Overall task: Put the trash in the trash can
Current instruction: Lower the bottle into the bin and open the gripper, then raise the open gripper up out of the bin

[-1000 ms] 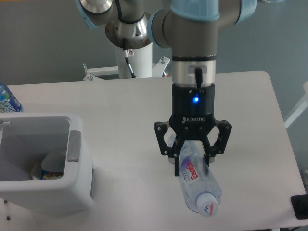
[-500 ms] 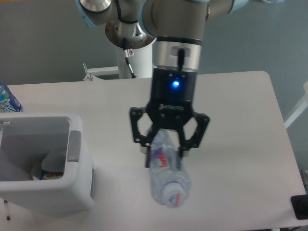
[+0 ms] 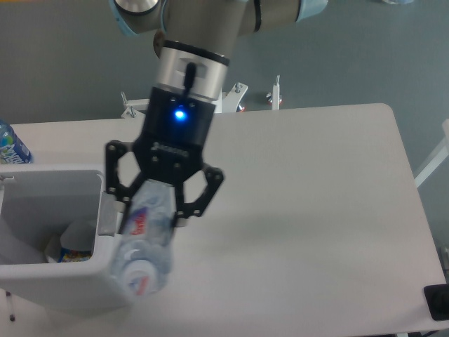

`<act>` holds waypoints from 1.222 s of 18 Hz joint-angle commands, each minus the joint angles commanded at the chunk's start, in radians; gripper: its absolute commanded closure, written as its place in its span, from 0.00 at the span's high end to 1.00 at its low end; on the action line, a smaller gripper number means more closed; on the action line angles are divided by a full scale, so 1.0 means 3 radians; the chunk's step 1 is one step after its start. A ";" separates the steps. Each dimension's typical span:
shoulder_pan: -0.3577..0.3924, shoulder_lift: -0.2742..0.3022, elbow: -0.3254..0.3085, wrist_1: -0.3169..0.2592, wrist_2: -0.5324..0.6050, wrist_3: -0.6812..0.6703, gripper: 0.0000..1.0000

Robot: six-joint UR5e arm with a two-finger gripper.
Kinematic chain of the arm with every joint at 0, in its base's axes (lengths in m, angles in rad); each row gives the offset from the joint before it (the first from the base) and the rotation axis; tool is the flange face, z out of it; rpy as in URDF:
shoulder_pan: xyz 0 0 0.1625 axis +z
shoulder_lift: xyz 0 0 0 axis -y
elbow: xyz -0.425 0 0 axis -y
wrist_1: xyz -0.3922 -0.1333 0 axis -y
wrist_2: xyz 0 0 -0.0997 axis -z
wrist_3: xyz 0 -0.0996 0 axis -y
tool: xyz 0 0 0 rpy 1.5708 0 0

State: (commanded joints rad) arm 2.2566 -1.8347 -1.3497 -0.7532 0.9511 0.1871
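My gripper (image 3: 153,223) is shut on the crushed clear plastic bottle (image 3: 145,242) with the red-and-purple label, holding it in the air with its capped end pointing down toward the camera. The bottle hangs over the right rim of the white trash can (image 3: 84,298), partly covering the grey pad (image 3: 107,212) on that rim. Inside the can lies something pale with a blue-labelled piece (image 3: 74,249) at the bottom; I cannot tell whether the white wrapper is among it.
A blue-labelled water bottle (image 3: 10,147) stands at the left edge of the table behind the can. A black object (image 3: 438,302) sits at the table's front right corner. White brackets (image 3: 275,95) stand along the back edge near the arm's base.
The gripper has carried the bottle leftward across the table, from the middle to over the trash can's right rim. The grip on the bottle is unchanged.
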 joint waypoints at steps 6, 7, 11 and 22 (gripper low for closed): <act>-0.0287 0.0011 -0.0149 0.0000 0.0000 0.0000 0.60; -0.0312 0.0005 -0.0169 0.0000 0.0000 -0.0005 0.60; -0.0368 -0.0030 -0.0200 0.0000 0.0000 0.0021 0.60; -0.0435 -0.0030 -0.0236 0.0000 0.0000 0.0143 1.00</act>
State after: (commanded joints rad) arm 2.1261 -1.8439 -1.4205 -0.7532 0.9511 0.2301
